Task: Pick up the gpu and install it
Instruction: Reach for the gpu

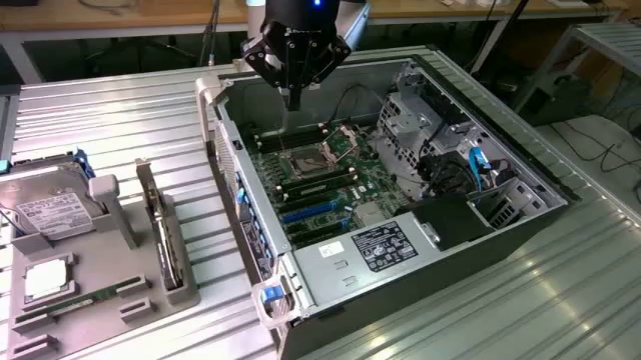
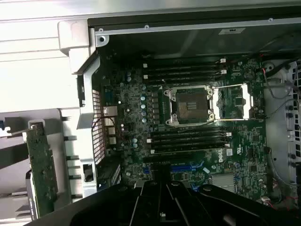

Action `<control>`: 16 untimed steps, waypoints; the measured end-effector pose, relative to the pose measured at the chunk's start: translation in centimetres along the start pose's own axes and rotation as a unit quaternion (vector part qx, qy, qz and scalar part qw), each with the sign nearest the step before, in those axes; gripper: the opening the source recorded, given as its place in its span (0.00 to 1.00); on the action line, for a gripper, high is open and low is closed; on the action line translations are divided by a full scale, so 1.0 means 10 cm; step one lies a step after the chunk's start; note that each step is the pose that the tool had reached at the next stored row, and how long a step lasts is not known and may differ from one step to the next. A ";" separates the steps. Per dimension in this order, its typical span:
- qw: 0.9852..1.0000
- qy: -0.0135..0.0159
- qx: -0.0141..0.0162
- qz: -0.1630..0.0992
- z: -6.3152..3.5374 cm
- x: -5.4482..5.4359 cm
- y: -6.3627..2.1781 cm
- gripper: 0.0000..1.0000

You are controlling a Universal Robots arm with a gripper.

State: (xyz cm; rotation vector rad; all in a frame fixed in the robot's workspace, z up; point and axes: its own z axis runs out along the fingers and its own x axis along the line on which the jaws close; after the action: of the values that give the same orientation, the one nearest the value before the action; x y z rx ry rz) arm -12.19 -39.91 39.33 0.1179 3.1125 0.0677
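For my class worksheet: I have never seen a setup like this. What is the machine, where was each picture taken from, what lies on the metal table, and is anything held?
The black device is a robot arm's gripper, its mechanical hand, shut and holding nothing, hanging over an open computer case. One picture comes from a camera off the arm; the other from a camera on the wrist, looking down at the motherboard. On the exterior view's left a grey tray holds a hard drive, a green memory stick and the gpu, standing on edge, untouched.
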 end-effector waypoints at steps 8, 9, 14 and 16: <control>1.000 0.000 0.000 0.000 -0.005 0.17 -0.014 0.11; 1.000 0.000 0.000 0.000 -0.005 0.19 -0.015 0.11; 1.000 0.000 0.000 0.000 -0.007 0.28 -0.022 0.11; 1.000 0.000 0.000 0.000 -0.007 0.30 -0.023 0.11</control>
State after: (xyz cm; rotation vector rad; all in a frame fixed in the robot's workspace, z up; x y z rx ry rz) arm -15.17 -39.91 39.31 0.1181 3.1124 0.0678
